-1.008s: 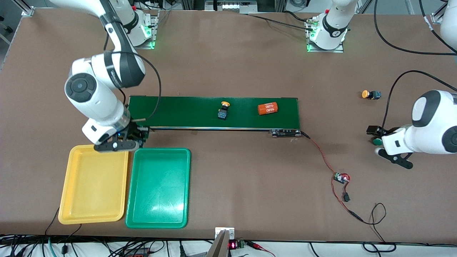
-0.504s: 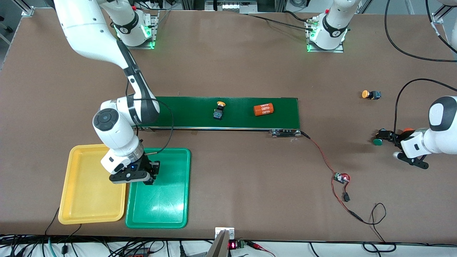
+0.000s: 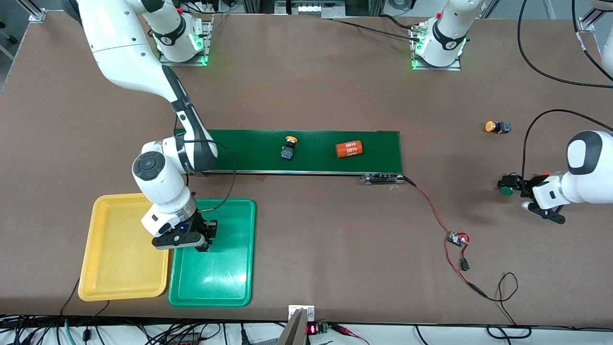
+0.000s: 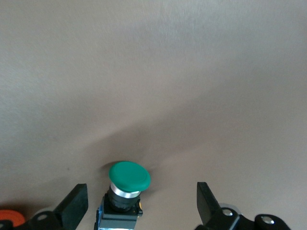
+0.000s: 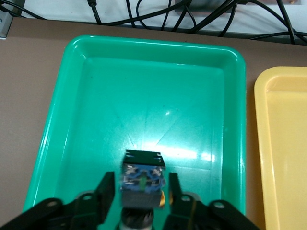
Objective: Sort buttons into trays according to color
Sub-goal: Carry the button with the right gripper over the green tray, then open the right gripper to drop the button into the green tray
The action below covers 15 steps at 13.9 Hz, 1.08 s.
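Observation:
My right gripper (image 3: 201, 238) hangs low over the green tray (image 3: 225, 273). Its fingers (image 5: 106, 187) stand slightly apart from a button's black-and-blue body (image 5: 142, 178), with a narrow gap on each side; the cap is hidden. The yellow tray (image 3: 119, 258) lies beside the green one. My left gripper (image 3: 512, 186) is open at the left arm's end of the table. A green-capped button (image 4: 128, 177) lies on the table between its wide-spread fingers (image 4: 76, 203). One yellow-capped button (image 3: 288, 147) rides on the belt, and another (image 3: 496, 127) lies on the table.
A long dark-green conveyor belt (image 3: 239, 151) crosses the middle of the table and carries an orange cylinder (image 3: 348, 149) with white print. A small circuit board (image 3: 457, 238) with red wires lies on the table. An orange object (image 4: 9, 218) lies right beside my left gripper.
My right arm swung from the belt's end to over the green tray, and its fingers parted. Button and cylinder rode along the belt toward the right arm's end. My left gripper came down and sideways around the green button.

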Each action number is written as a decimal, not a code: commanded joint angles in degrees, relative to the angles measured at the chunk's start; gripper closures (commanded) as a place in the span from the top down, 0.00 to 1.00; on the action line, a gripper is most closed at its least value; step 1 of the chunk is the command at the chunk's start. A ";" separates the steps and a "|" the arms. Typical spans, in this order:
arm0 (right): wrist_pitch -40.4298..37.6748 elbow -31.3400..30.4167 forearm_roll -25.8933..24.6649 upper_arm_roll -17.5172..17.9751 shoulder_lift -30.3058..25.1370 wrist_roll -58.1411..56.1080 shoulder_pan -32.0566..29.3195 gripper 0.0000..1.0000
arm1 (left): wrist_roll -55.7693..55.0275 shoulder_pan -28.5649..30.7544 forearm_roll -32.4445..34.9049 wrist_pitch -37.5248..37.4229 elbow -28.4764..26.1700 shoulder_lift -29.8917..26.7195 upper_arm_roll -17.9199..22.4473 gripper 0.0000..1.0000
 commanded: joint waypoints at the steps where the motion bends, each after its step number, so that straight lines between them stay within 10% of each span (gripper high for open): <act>1: 0.26 1.42 0.70 0.43 0.65 -1.14 -0.50 0.88 | 3.64 2.93 1.67 1.25 -3.16 -1.60 -0.47 1.00; 9: -22.19 1.16 1.14 0.34 -8.64 0.00 -0.23 1.00 | 6.28 8.83 4.93 10.21 -11.69 -3.80 -1.18 0.99; 10: -27.02 1.24 1.23 0.43 -10.58 0.96 -0.32 1.00 | 7.94 9.00 5.28 10.21 -11.69 -3.80 -1.26 0.88; 12: -35.38 0.98 2.37 0.43 -14.45 1.67 -0.41 1.00 | 12.07 8.74 5.63 10.30 -11.43 -3.89 -1.35 0.34; 15: -41.40 -5.31 2.98 0.69 -20.68 3.07 0.38 1.00 | 11.73 8.13 5.46 9.95 -10.81 -3.80 -1.61 0.01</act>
